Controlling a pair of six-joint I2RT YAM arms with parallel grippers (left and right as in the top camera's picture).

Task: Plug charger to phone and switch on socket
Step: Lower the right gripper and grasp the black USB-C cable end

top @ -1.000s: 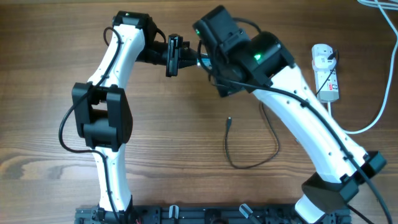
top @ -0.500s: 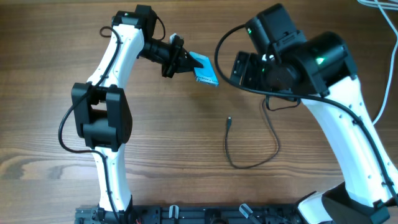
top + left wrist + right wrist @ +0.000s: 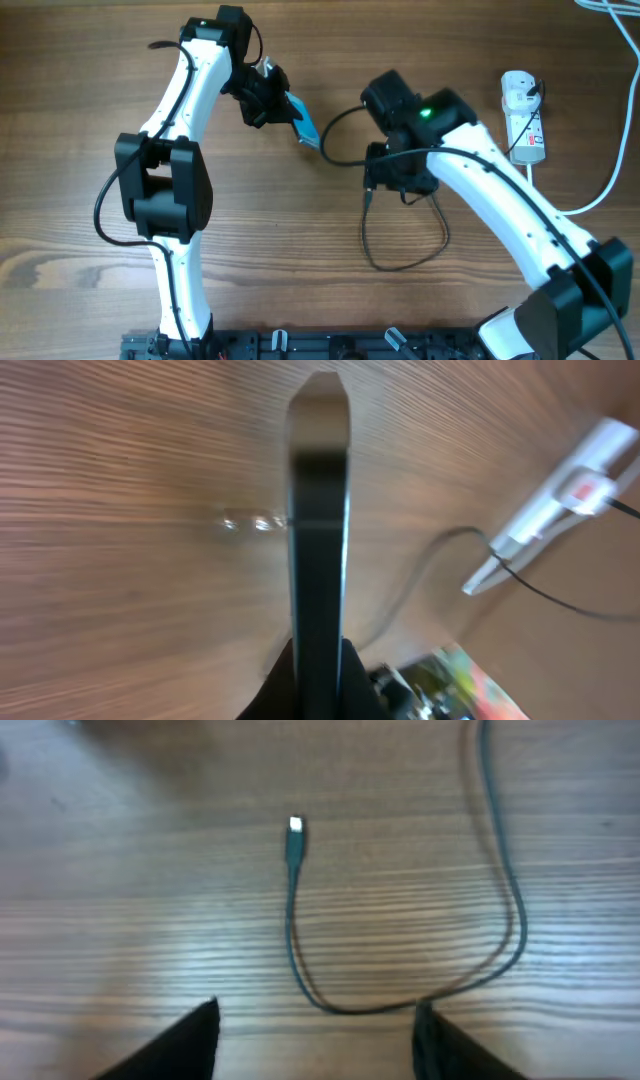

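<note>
My left gripper [image 3: 272, 103] is shut on the phone [image 3: 305, 121] and holds it tilted on edge above the table, its cyan screen showing in the overhead view. In the left wrist view the phone [image 3: 318, 510] stands edge-on between my fingers. The charger is a thin black cable [image 3: 400, 262] looped on the table, its small plug tip [image 3: 368, 196] pointing away. My right gripper [image 3: 384, 183] hovers half open, still well above that tip. In the right wrist view the plug tip [image 3: 294, 832] lies ahead of the open gripper [image 3: 315, 1010], and the cable loop [image 3: 330, 1000] runs between the fingers.
The white socket [image 3: 523, 118] lies at the far right with a plug in its outlet and a thick white cord [image 3: 610, 180] curving off. It also shows blurred in the left wrist view [image 3: 560, 490]. Arm bases stand at the front edge.
My right arm pulled away from the phone, then swung down over the charger's tip. My left gripper turned the phone more edge-on and kept hold of it.
</note>
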